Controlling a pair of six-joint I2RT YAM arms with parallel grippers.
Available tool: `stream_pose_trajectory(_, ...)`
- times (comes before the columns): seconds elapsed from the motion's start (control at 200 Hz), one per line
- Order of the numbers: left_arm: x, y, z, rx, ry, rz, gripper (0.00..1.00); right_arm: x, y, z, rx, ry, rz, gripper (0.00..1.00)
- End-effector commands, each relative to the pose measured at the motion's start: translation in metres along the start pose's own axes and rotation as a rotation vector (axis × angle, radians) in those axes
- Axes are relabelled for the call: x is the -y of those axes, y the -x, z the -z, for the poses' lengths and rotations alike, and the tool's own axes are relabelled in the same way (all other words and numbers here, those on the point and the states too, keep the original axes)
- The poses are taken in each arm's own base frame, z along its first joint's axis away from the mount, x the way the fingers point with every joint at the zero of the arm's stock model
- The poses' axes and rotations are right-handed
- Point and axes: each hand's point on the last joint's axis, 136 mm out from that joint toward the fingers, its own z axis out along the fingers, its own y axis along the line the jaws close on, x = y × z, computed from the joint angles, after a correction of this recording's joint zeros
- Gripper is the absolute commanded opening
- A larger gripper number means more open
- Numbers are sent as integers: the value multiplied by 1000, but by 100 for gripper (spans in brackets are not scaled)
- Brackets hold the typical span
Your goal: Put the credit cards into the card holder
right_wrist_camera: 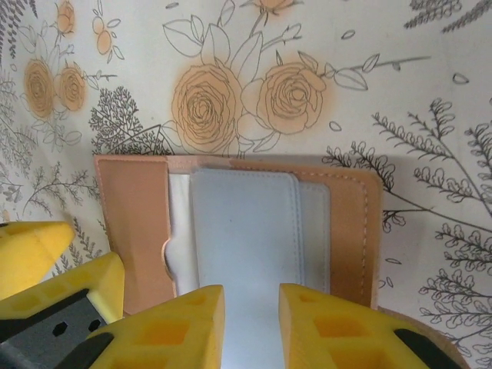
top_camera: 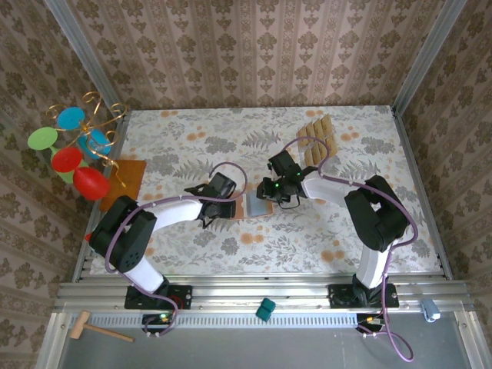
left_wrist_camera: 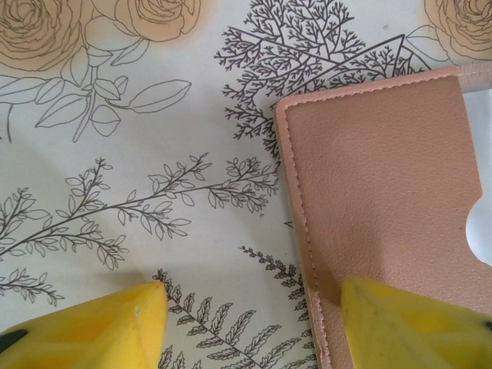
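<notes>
Meanwhile, the card holder lies open between the arms

Farthest left, a cluster of coloured discs (top_camera: 71, 150) on curled wire stands at the edge of the table (top_camera: 231, 246), with a flat orange-brown mat (top_camera: 132, 175) just beside it. Next the left arm (top_camera: 165, 211) reaches inward. The left jaws stand wide with nothing caught between them. In the left wrist view one yellow finger (left_wrist_camera: 92, 330) is over the flowered cloth. The other finger (left_wrist_camera: 415, 323) lies over the salmon flap of the card holder (top_camera: 254, 206), near its stitched edge.

The card holder lies unfolded and flat at the middle of the table, between the two sets of jaws, with its grey pockets facing up.

The right jaws are narrow, their fingers (right_wrist_camera: 177, 330) set over the near edge of the grey lining. A strip of that lining shows in the slim gap, and I cannot tell whether they pinch it. The right arm (top_camera: 373, 211) bends back toward its base.

A tan slatted rack stands at the back of the table, right of centre, well apart from the card holder. On the front rail lie a wooden mallet (top_camera: 96, 329) and a teal block (top_camera: 266, 309).
</notes>
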Motion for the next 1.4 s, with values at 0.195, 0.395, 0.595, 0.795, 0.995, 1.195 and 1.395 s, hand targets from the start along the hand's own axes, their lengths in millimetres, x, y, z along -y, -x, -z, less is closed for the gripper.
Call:
stream_pose_trajectory(0.195, 7, 17, 8, 45, -5, -33, 62, -1, 7, 9, 5, 6, 23, 30)
stream_pose_trajectory(0.395, 9, 20, 7, 56, -6, -52, 62, -2, 3, 4, -12, 29, 30, 29)
stream_pose_trajectory(0.595, 9, 23, 6, 66, -5, -69, 62, 0, 1, -6, -30, 33, 28, 29)
stream_pose_trajectory(0.795, 12, 24, 3, 73, -16, -86, 62, 3, -2, -14, -50, 31, 24, 29)
stream_pose_trajectory(0.995, 15, 27, 1, 90, -32, -105, 63, 7, -7, -23, -68, 33, 13, 29)
stream_pose_trajectory(1.195, 16, 26, -3, 91, -34, -123, 62, 2, -11, -28, -80, 45, 13, 29)
stream_pose_trajectory(1.395, 18, 27, -3, 100, -48, -128, 62, -3, -13, -32, -86, 55, 12, 29)
